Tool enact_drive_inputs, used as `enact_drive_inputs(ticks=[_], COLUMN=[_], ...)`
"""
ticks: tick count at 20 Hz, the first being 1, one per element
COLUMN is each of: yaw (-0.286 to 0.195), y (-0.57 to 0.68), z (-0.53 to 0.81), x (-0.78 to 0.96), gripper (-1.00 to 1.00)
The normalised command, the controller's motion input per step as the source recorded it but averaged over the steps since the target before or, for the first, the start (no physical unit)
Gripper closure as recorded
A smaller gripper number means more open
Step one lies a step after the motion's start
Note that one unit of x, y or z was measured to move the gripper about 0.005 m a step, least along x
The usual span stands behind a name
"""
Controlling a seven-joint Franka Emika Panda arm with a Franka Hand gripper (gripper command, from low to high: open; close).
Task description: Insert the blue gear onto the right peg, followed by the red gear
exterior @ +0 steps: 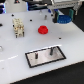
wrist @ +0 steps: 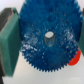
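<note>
Progress is at the first stage only: the blue gear [exterior: 63, 19] is off the worktop [exterior: 15, 55], clamped between the fingers [wrist: 10, 37] at the exterior view's upper right, and the wrist view shows its toothed disc and centre hole held with a pad on each side. Neither gear is seated; the right peg [exterior: 51, 51] stands bare on its black-rimmed plate [exterior: 35, 61] well apart from the carried gear; the red gear [exterior: 43, 29] lies untouched on the worktop between them. By my judgement, carrying, aligning and lowering the blue gear remain, then the whole red-gear pick and insertion.
</note>
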Motion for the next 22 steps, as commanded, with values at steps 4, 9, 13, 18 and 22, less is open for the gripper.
enact_drive_inputs(ticks=[4, 9, 13, 18, 22], yaw=[0.0, 0.0, 0.0, 0.0, 0.0], y=[-0.31, -0.28, -0.27, -0.3, -0.29], z=[0.35, 0.3, 0.2, 0.05, 0.03], x=[0.77, 0.78, 0.76, 0.71, 0.61], gripper=[1.0, 1.0, 1.0, 1.0, 1.0])
